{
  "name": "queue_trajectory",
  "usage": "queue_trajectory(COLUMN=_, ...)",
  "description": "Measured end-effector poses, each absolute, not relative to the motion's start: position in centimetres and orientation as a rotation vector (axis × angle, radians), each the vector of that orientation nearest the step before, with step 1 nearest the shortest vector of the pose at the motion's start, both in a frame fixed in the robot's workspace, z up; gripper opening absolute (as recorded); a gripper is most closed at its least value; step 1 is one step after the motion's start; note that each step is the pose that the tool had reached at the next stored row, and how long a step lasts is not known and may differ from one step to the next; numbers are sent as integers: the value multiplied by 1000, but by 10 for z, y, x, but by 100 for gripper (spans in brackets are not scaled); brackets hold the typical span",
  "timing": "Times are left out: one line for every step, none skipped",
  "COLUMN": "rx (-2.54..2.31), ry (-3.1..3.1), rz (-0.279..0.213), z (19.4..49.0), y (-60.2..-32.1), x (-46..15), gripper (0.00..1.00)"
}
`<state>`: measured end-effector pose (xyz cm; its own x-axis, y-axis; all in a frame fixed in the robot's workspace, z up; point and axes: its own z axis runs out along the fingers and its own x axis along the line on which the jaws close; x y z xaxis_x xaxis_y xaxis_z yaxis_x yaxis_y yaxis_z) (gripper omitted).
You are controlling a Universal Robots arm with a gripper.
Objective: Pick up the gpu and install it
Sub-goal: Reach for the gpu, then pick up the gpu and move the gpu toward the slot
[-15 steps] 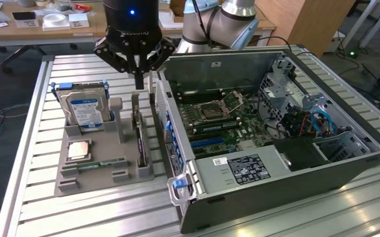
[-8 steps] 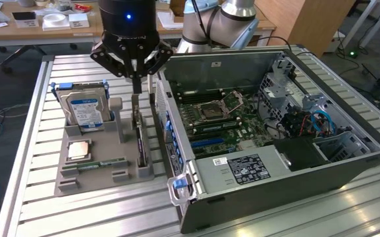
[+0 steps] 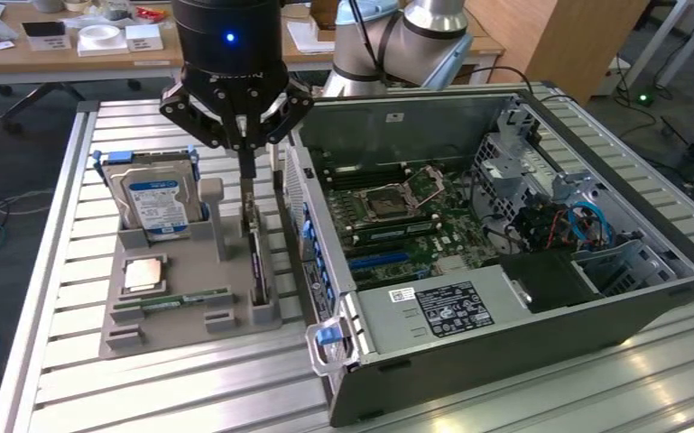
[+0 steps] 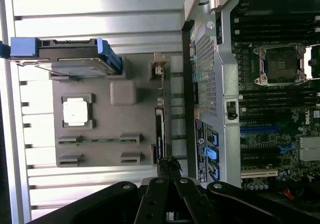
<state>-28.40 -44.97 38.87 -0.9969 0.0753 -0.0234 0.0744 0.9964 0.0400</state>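
Ribbed aluminium slats make up the table (image 3: 178,388). Near its left edge sits a matte grey moulded tray (image 3: 124,341). A slim green memory stick (image 3: 190,297) stands on edge along the tray's near edge. Behind it a square silvery processor (image 3: 144,273) rests in a pocket. At a far corner a hard drive (image 3: 154,203) with a blue-and-white label stands upright in a blue-tabbed frame.

The gpu (image 3: 257,271) stands on edge in a slot along the tray edge that faces the open steel computer case (image 3: 479,311). The exterior view gives its height as a thin dark slab. From the wrist, looking down, the gpu (image 4: 160,129) is a narrow strip beside the case's perforated rear panel (image 4: 205,69).

The black gripper (image 3: 248,200) hangs over the card's nearer part. Its long fingers are pressed together into one bar that ends well above the card's upper edge. The card is not nipped between them. In the wrist view the gripper (image 4: 170,163) ends just beside one end of the strip.

Inside the case lies a green motherboard (image 3: 401,194) with a bare socket. Beyond are the arm's grey joints (image 3: 425,36) and wooden desks (image 3: 33,56).
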Motion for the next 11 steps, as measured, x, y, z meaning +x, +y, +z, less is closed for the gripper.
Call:
queue_trajectory(rx=117, ry=3114, rz=61, z=389, y=-450, x=-284, gripper=11)
queue_trajectory(rx=117, ry=3114, rz=61, z=389, y=-450, x=-284, gripper=11)
queue_trajectory(rx=117, ry=3114, rz=61, z=389, y=-450, x=-284, gripper=11)
queue_trajectory(rx=117, ry=3114, rz=61, z=389, y=-450, x=-284, gripper=11)
queue_trajectory(rx=117, ry=3114, rz=61, z=389, y=-450, x=-284, gripper=11)
queue_trajectory(rx=116, ry=3114, rz=61, z=389, y=-450, x=-284, gripper=11)
queue_trajectory(rx=117, ry=3114, rz=61, z=389, y=-450, x=-284, gripper=11)
queue_trajectory(rx=117, ry=3114, rz=61, z=389, y=-450, x=-284, gripper=11)
queue_trajectory(rx=116, ry=3114, rz=61, z=389, y=-450, x=-284, gripper=11)
queue_trajectory(rx=117, ry=3114, rz=61, z=389, y=-450, x=-284, gripper=11)
queue_trajectory(rx=117, ry=3114, rz=61, z=389, y=-450, x=-284, gripper=11)
